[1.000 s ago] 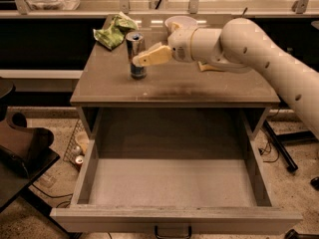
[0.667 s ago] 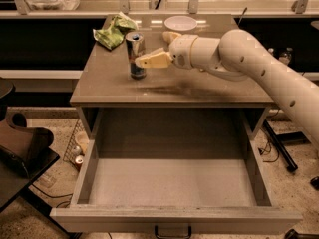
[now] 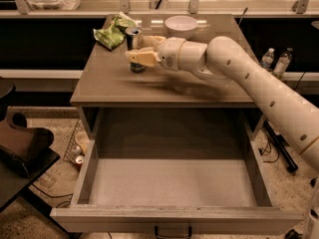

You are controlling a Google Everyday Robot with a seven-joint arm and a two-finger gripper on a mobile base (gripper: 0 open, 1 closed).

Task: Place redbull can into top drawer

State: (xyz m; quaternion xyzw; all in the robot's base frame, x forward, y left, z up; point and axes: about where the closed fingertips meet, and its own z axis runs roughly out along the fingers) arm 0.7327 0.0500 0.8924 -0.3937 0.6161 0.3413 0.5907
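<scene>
The redbull can (image 3: 132, 32) stands upright on the table top (image 3: 199, 91), at its back left. My gripper (image 3: 134, 47) has reached in from the right at can height and is open, one finger (image 3: 142, 59) passing in front of the can and the other behind it. The can stands between them, and its middle is hidden by the near finger. The top drawer (image 3: 174, 215) is pulled fully out below the table. Its pale floor is bare and its dark handle (image 3: 173, 231) is at the front.
A green crumpled bag (image 3: 113, 31) lies just left of the can. A white bowl (image 3: 181, 25) sits behind my wrist. A black chair (image 3: 20, 148) stands at the left, small cans (image 3: 79, 158) lie on the floor beside the drawer, and bottles (image 3: 276, 61) stand at the right.
My gripper has moved left, from beside the can to around it. The bowl is still in view. The can has moved back a little.
</scene>
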